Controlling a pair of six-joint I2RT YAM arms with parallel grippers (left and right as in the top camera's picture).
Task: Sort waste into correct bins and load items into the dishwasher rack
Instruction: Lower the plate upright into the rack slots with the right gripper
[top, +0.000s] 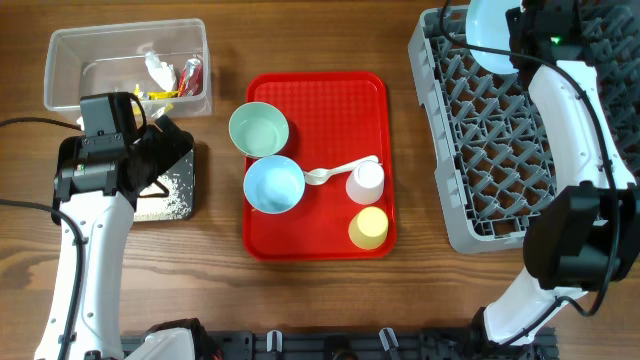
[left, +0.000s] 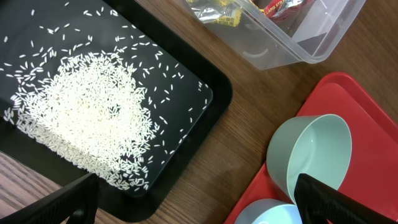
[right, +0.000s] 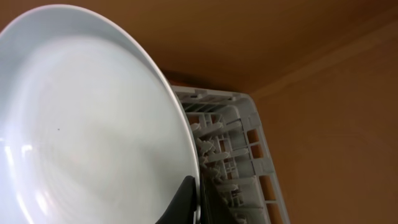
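Right wrist: glossy pale blue plate (right: 87, 124) tilted over grey rack (right: 233, 127).

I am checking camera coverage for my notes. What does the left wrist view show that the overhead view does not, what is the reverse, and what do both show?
Only left wrist: the whole heap of rice, which the left arm mostly covers in the overhead view.
Only overhead: the dishwasher rack, the pale blue plate at its far edge, the white cup, the yellow cup and the spoon.
Both: the black tray, the clear tub, the mint bowl, the blue bowl and the red tray.
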